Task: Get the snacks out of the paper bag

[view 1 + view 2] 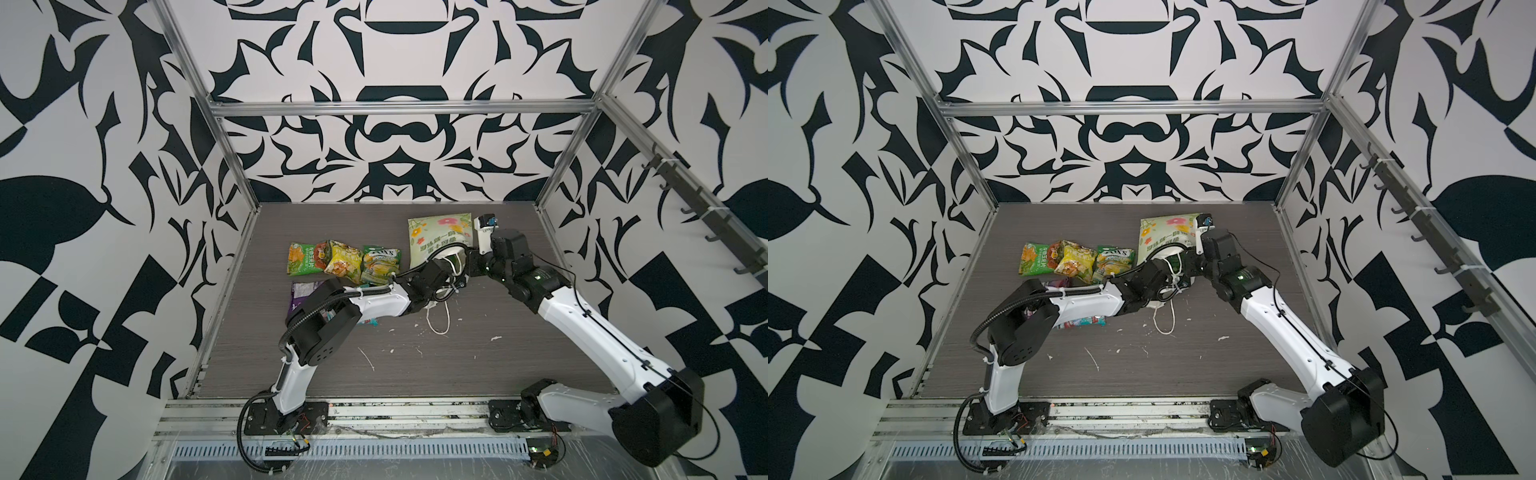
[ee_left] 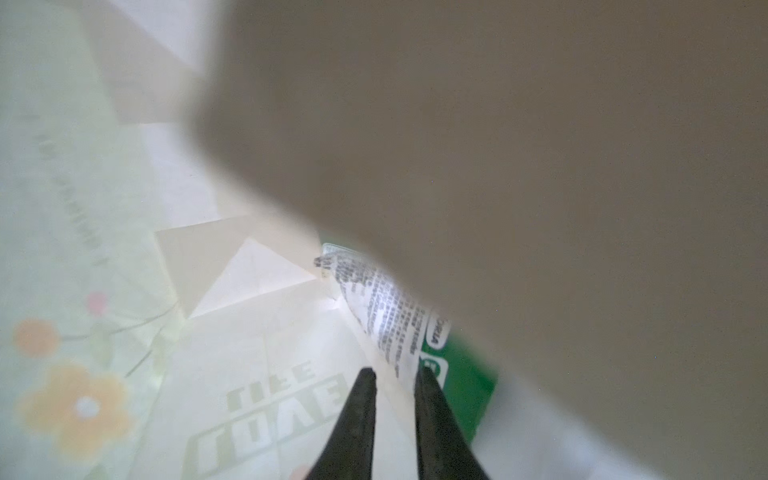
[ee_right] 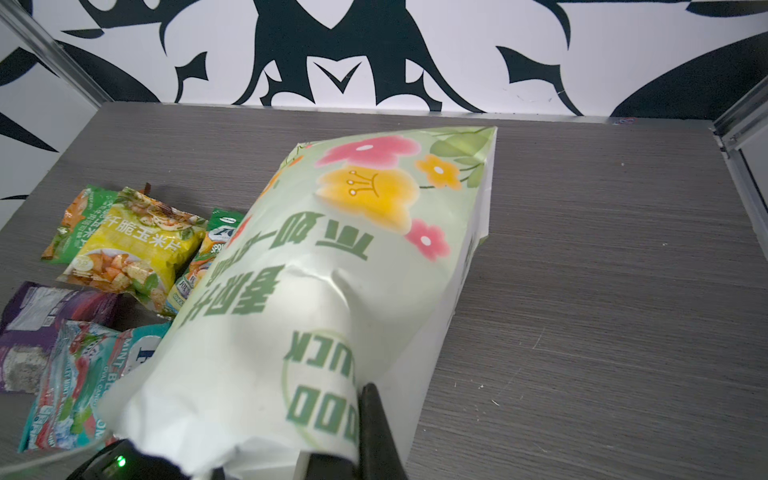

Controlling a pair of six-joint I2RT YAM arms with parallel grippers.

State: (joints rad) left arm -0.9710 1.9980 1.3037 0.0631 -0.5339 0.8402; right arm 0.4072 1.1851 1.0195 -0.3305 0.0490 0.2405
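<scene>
Left pincer [image 2: 395,372]: deep inside the paper bag [image 2: 257,365], fingers almost together, opening just short of the white printed edge of a green-and-white packet [image 2: 461,386] near the bag's folded bottom.

Right pincer [image 3: 368,395]: closed on the rim of the bag's mouth. One finger lies on the printed outer face; the other is hidden.

Bag: on its side on the table [image 1: 457,365], right rear, mouth toward the arms.

Outside, left of the bag: green snack [image 1: 302,259], yellow snack [image 1: 343,259] and FOX'S snack [image 1: 380,262] in a row. Purple snack [image 1: 301,291] and teal-red snack [image 3: 79,382] lie nearer the arms.
</scene>
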